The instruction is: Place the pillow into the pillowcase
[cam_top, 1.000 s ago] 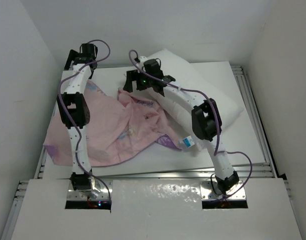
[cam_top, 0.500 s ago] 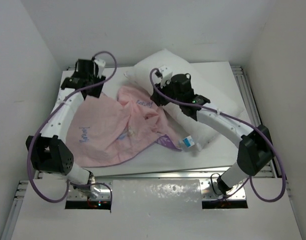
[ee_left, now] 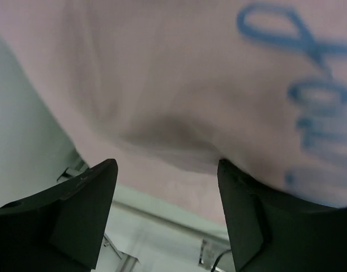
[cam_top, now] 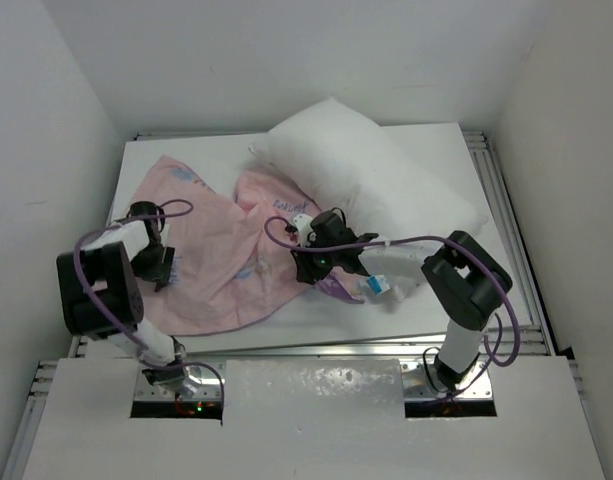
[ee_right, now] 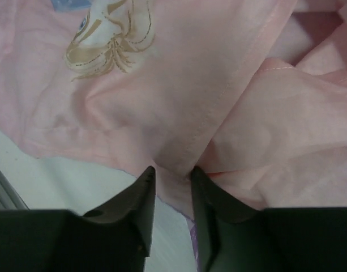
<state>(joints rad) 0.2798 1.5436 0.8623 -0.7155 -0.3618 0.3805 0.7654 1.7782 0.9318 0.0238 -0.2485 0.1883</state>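
White walls box in a white table (cam_top: 456,150). The pillow (cam_top: 376,175) lies at upper right, plump, soft and probably light. The pillowcase (cam_top: 216,240) – thin, limp – sprawls crumpled at centre left, touching it. The right pincer (ee_right: 172,173) is closing on a pink fold by a hem; the left pincer (ee_left: 167,170) gapes open against the cloth. The best hold, I judge, is the hemmed mouth edge.

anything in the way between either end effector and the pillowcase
Nothing visible. The right end effector is still closing on a fold of the pillowcase, and the left end effector is open right against its pink fabric.
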